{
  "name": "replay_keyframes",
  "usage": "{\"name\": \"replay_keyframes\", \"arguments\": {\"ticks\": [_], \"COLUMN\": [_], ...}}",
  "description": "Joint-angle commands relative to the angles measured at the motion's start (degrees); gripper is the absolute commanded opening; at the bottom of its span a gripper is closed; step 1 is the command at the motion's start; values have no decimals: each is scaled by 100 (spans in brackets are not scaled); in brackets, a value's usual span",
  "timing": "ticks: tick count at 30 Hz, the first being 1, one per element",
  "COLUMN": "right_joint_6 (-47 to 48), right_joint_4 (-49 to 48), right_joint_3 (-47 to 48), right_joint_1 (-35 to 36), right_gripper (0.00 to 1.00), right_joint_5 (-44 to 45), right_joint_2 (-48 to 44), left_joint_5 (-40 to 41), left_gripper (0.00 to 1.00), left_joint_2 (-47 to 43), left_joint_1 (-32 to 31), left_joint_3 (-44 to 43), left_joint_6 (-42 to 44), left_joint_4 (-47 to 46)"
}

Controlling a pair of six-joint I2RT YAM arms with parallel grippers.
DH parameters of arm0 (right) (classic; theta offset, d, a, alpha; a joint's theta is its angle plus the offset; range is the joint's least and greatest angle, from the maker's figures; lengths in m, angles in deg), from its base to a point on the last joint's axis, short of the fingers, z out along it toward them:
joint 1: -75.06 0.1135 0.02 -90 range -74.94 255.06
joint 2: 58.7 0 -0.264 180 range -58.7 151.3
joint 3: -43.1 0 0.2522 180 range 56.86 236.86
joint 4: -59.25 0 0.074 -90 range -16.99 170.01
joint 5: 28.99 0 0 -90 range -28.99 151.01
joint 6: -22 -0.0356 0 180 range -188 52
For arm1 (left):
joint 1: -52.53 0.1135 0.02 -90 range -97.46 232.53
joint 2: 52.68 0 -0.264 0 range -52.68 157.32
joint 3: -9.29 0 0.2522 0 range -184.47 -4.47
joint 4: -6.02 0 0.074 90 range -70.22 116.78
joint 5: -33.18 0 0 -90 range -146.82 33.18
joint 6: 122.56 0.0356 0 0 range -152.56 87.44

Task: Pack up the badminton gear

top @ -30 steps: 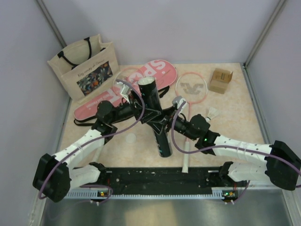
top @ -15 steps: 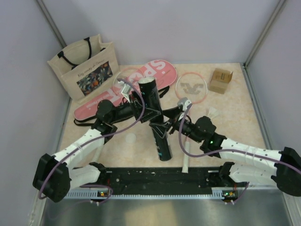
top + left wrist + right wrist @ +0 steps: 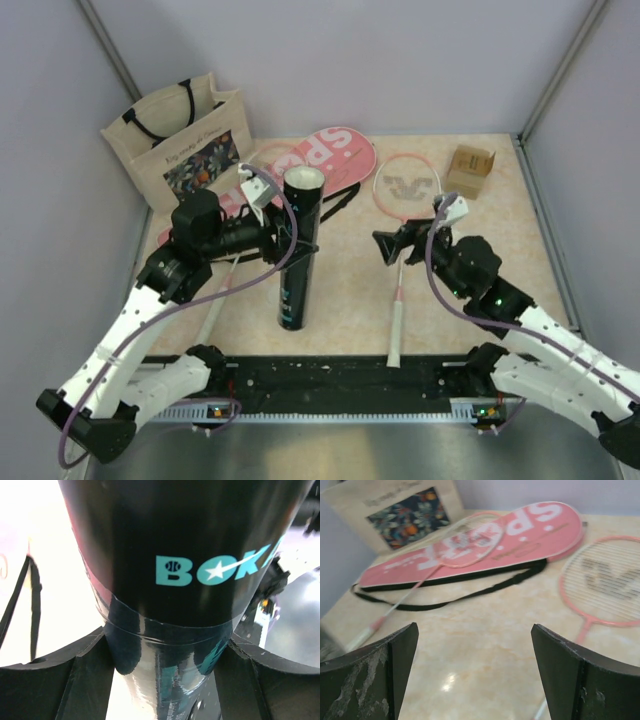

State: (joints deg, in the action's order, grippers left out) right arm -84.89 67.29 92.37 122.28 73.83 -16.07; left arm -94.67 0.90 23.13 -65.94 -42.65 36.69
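left claw [image 3: 283,243]: clamped on tube [image 3: 293,292], now upright between its fingers | right claw [image 3: 387,245]: has released, pulled back, open, empty | racket [image 3: 404,186] just ahead of it | tube stands ready for filling

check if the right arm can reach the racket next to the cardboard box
Probably yes: the right tool is open and empty, close by the shaft of the racket, and nothing visible lies between them.
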Motion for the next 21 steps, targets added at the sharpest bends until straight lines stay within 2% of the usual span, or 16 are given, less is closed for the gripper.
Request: {"name": "replay_keyframes", "arguments": {"ticks": [1,6,10,13,16,21], "right_joint_6": [-184,0,229,387,484,1090], "right_joint_4": [1149,2135,2557,2724,2891,3576], "right_joint_3": [649,1502,2003,2284,2592,3356], "right_joint_1": [-1274,-3189,-4333,-5133,-5635,-5838], "right_gripper": [93,91,87,82,78,73], "right_joint_5": [-681,-2167,-3223,-3821,-3972,-4155], "right_joint_2": [437,1737,2660,3311,3952,5069], "left_joint_5": [365,-265,-811,-865,-804,-391], "left_gripper": [36,35,36,36,37,39], "left_joint_2": [-269,-252,-120,-67,-23,196], "left_joint_1": [-21,-21,-100,-345,-504,-803], "left_joint_3": [-208,30,486,592,680,698], "left_joint_6": [1299,1026,465,525,639,956], "left_joint_4": [1623,1219,517,419,410,682]}}
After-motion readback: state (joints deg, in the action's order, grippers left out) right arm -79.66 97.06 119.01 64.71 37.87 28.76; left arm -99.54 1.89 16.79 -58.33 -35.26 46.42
